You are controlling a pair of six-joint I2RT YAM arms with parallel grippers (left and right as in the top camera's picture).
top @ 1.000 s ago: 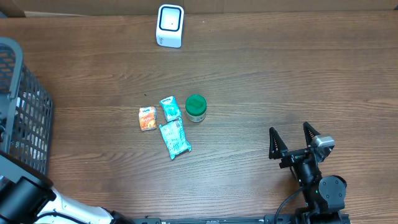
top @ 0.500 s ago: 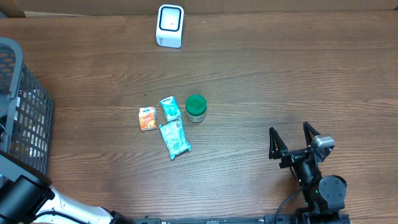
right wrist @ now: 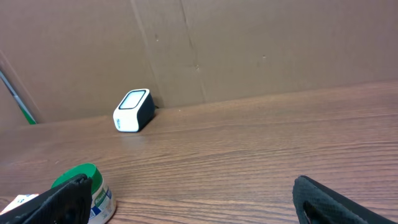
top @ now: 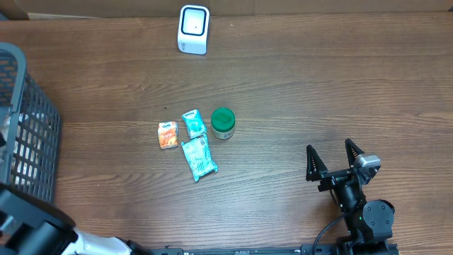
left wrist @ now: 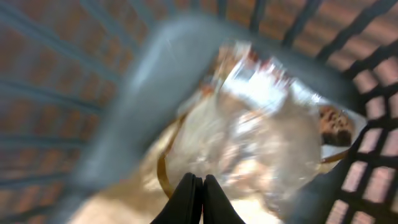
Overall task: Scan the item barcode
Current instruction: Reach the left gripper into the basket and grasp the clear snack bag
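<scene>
Clear crinkled plastic is what the packet (left wrist: 249, 124) seems to be in the blurred left wrist view, where it lies inside the grey wire basket (top: 32, 134) against the wall. I judge it light, soft and slippery, with film that buckles under pressure. A pinch on a flat sealed edge or corner should hold better than one on the puffed middle. No barcode can be made out yet.

The left end effector (left wrist: 195, 190) is clenched tip to tip well above the packet. The right end effector (top: 328, 145) stands released, well apart from the basket across the brown wooden desk (top: 318, 85).

Against a second ago, the left arm's black link (top: 32, 230) just below the basket has shifted. The white box-shaped scanner (top: 193, 29), far to the right of the basket, has not moved.
</scene>
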